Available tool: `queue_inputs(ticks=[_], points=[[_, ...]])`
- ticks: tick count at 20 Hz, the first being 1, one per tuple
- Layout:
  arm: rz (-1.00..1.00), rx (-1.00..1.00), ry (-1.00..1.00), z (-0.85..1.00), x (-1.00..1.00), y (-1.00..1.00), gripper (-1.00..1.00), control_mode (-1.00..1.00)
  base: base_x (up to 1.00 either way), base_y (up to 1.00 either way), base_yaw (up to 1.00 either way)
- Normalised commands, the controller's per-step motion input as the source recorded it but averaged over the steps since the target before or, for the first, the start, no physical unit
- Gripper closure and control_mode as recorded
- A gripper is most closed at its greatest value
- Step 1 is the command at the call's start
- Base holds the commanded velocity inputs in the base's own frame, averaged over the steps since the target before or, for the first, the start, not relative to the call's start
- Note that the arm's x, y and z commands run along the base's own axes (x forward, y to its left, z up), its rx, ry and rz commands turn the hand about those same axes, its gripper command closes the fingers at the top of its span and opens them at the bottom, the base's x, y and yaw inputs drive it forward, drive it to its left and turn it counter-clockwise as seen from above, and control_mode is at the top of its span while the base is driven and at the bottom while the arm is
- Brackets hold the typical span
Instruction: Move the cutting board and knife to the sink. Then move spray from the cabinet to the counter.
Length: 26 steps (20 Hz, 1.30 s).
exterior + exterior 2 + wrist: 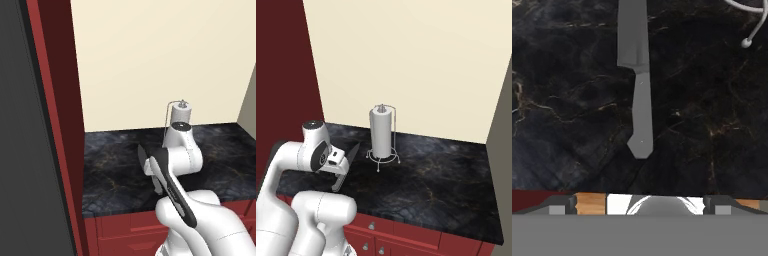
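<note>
Below the gripper [640, 207], the knife [638, 80] is lying on the counter [712, 125], not yet gripped. The fingers are spread; every task step is looking unfinished.

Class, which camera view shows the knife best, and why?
The hand view: the knife lies on the counter, handle and most of the blade plain. In the right base view its blade juts past the arm; the left base view gives a dark sliver.

The counter [446, 185], a black stone slab with golden-brown veining, is sitting on red drawer-fronted units [406, 240] with small knobs. The knife [637, 80] is lying flat on it. A white paper-towel roll on a wire stand [381, 132] is standing upright near the wall.
</note>
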Motion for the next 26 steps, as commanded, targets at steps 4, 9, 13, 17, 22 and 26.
queue_inputs(ticks=[4, 9, 13, 17, 22, 26], points=[[0.0, 0.0, 0.0, -0.34, 0.13, -0.06, -1.0, -1.0, 0.0, 0.0, 0.0], [0.0, 0.0, 0.0, -0.26, 0.18, 0.0, -1.0, -1.0, 0.0, 0.0, 0.0], [0.0, 0.0, 0.0, -0.22, 0.24, 0.0, -1.0, -1.0, 0.0, 0.0, 0.0], [0.0, 0.0, 0.0, -0.23, 0.28, 0.0, -1.0, -1.0, 0.0, 0.0, 0.0], [0.0, 0.0, 0.0, -0.33, 0.13, -0.04, -1.0, -1.0, 0.0, 0.0, 0.0], [0.0, 0.0, 0.0, -0.43, 0.0, -0.05, -1.0, -1.0, 0.0, 0.0, 0.0]])
